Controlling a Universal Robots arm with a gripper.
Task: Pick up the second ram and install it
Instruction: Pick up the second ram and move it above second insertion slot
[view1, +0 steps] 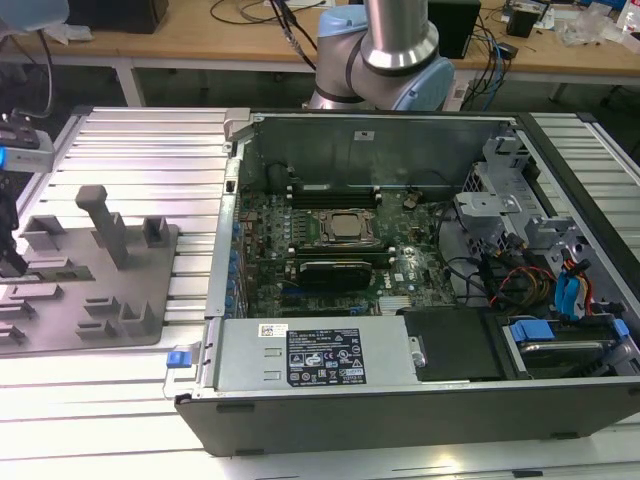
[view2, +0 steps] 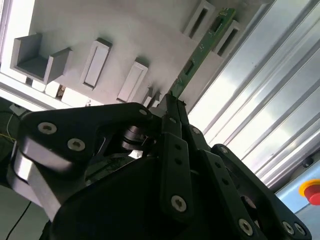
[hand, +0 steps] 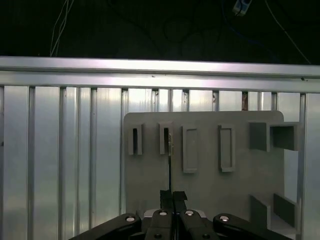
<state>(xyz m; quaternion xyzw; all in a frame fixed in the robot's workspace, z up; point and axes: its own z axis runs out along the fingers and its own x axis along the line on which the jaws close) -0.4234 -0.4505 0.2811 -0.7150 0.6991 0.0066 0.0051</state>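
The second ram (view2: 199, 50) is a narrow green board, seen edge-on as a thin dark line (hand: 170, 167) in the first wrist view. My gripper (view2: 172, 100) is shut on its near end, the black fingers (hand: 172, 195) pressed together around it. The ram's far end reaches a slotted grey holder (hand: 165, 139) on the fixture plate (hand: 210, 190). I cannot tell whether it still rests in that slot. In the exterior view the gripper (view1: 10, 250) stands at the far left over the grey fixture plate (view1: 95, 300).
An open computer case (view1: 400, 400) lies at the exterior view's right, with its motherboard (view1: 330, 250), silver processor (view1: 345, 228) and memory slots (view1: 335, 190) exposed. Upright posts (view1: 105, 225) rise from the plate. A ribbed aluminium table (view1: 150, 150) lies beneath everything.
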